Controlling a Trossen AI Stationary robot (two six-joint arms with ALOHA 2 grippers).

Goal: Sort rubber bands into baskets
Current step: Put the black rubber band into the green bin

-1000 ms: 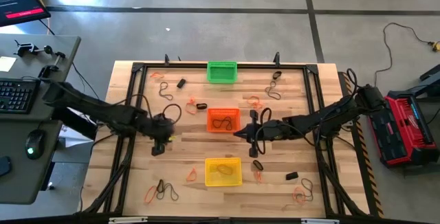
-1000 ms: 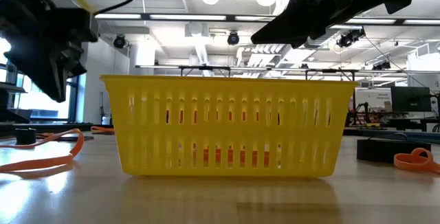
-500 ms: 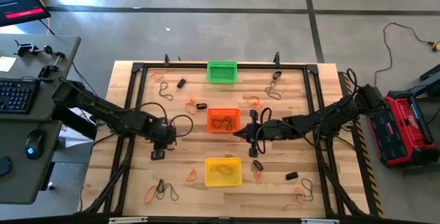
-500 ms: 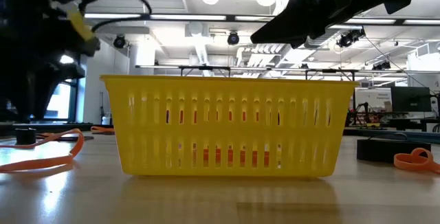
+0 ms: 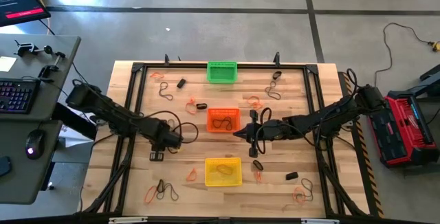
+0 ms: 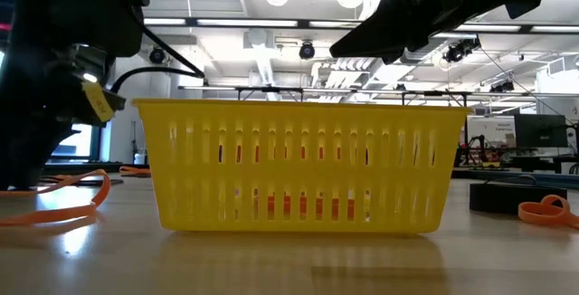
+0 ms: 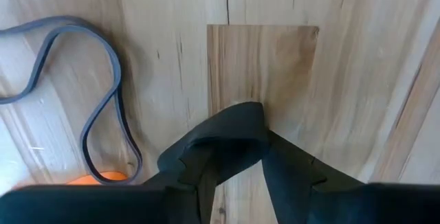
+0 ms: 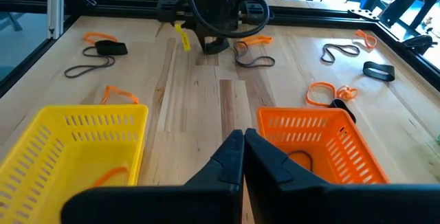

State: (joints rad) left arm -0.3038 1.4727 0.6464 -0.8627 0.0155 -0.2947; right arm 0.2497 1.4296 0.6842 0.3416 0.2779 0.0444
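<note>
My left gripper points straight down at the table's left middle, open. A short thick black rubber band sits on the wood at its fingertips. A thin dark band lies beside it. My right gripper hangs shut and empty right of centre, between the orange basket and the yellow basket. The orange basket holds a dark band and the yellow one an orange band. The green basket stands at the far edge. My left gripper comes at the thick black band from above, one finger on either side of it. The band lies on the table. I cannot tell whether the fingers touch it.
Loose orange, thin dark and thick black bands lie scattered: near left, near right, far left and far right. A black frame rims the table. Bare wood shows between the baskets and the left rail.
My left gripper has sunk toward the table and a little toward the near edge, tipping until it points straight down. In the low view it now covers the thick black band that showed beside it before. The band has stayed on the table.
</note>
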